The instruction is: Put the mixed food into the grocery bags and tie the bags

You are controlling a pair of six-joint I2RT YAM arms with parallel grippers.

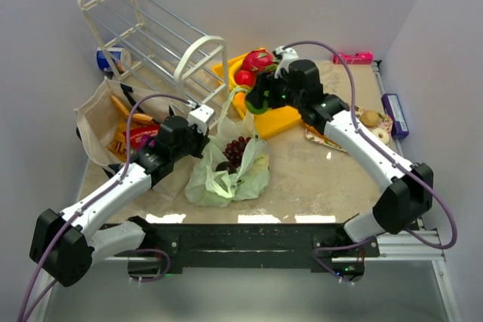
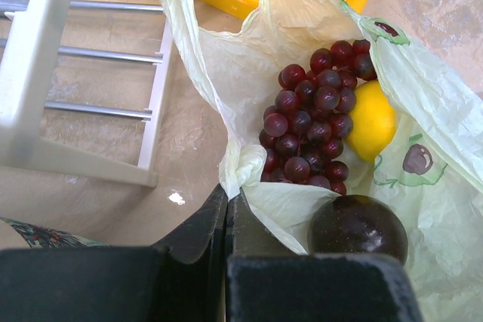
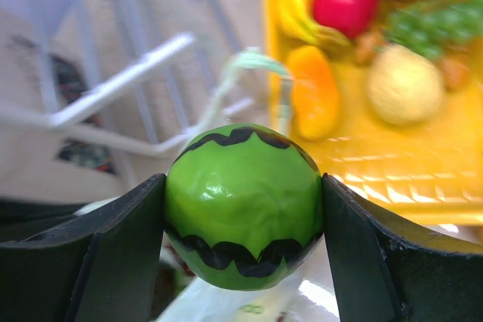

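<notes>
The pale-green plastic bag point(image 1: 226, 175) lies open at the table's middle, holding purple grapes point(image 2: 309, 126), a yellow lemon point(image 2: 371, 120) and a dark plum point(image 2: 357, 228). My left gripper point(image 2: 226, 200) is shut on the bag's rim at its left side point(image 1: 201, 141). My right gripper point(image 3: 243, 186) is shut on a green toy melon with black zigzag stripes point(image 3: 243, 209) and holds it above the bag's far end, by the yellow tray point(image 1: 258, 102). The beige tote point(image 1: 94, 122) lies at the left with orange and red packets point(image 1: 128, 137) inside.
The yellow tray point(image 1: 283, 120) behind the bag holds a banana, a red apple point(image 3: 346, 1), an orange piece and other fruit. A white wire rack point(image 1: 151, 35) stands upright at the back left. A plate with toy food point(image 1: 371, 122) sits at the right.
</notes>
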